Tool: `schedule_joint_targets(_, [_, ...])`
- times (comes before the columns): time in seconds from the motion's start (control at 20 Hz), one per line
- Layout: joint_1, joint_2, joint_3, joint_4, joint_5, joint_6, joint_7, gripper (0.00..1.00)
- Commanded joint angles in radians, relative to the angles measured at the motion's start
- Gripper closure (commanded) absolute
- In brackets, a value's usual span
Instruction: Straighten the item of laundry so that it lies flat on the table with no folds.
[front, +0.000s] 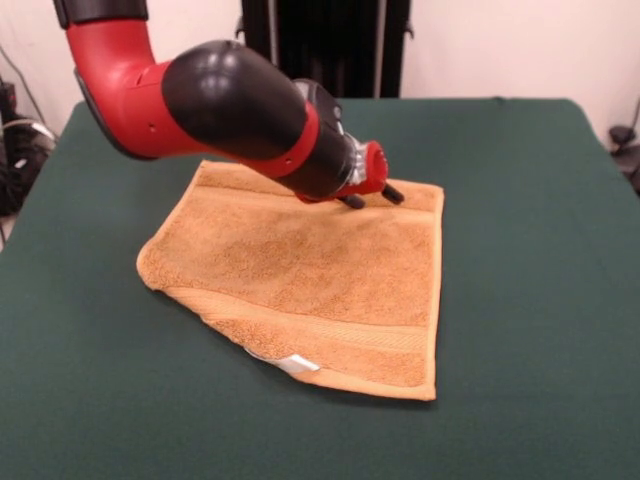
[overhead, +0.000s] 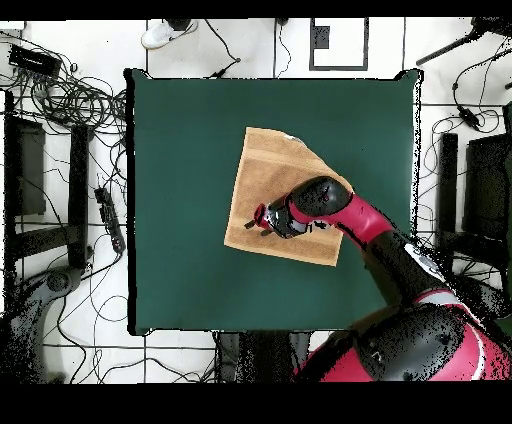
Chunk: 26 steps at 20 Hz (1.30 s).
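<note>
Orange-tan towel (front: 310, 290) on green table (front: 540, 250) — 1 corner folded, hand (front: 372, 197) above

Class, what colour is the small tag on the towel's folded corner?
White; the tag peeks from under the orange-tan towel, shown best in the front view.

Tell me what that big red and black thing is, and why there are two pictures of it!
It is a robot arm, a machine that moves things the way your arm does. At its tip is a gripper with two small dark jaws; they stand a little apart and hold nothing. One picture is taken from across the table, facing the robot. The other looks straight down from above, so everything appears turned around. An orange towel lies on the green table. It is not flat yet: one corner is folded under near the little white tag. The gripper is over the towel's edge on the robot's side.
</note>
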Motion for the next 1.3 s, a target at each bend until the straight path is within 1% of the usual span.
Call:
schedule_joint_targets(0.05, [0.056, 0.315, 0.014, 0.035, -0.158, -0.527, -0.003, 0.00])
schedule_joint_targets(0.2, [0.052, 0.320, 0.027, 0.062, -0.178, -0.558, -0.008, 0.00])
schedule_joint_targets(0.35, [0.054, 0.330, 0.039, 0.066, -0.210, -0.578, -0.038, 0.00])
schedule_joint_targets(0.55, [0.044, 0.356, 0.054, 0.068, -0.197, -0.591, -0.041, 0.00])
schedule_joint_targets(0.8, [0.047, 0.367, 0.066, 0.074, -0.208, -0.633, -0.041, 0.00])
schedule_joint_targets(0.95, [0.044, 0.372, 0.079, 0.090, -0.198, -0.655, -0.025, 0.00])
schedule_joint_targets(1.15, [0.023, 0.389, 0.117, 0.106, -0.189, -0.679, -0.043, 0.00])
schedule_joint_targets(1.3, [0.005, 0.384, 0.130, 0.108, -0.203, -0.682, -0.059, 0.00])
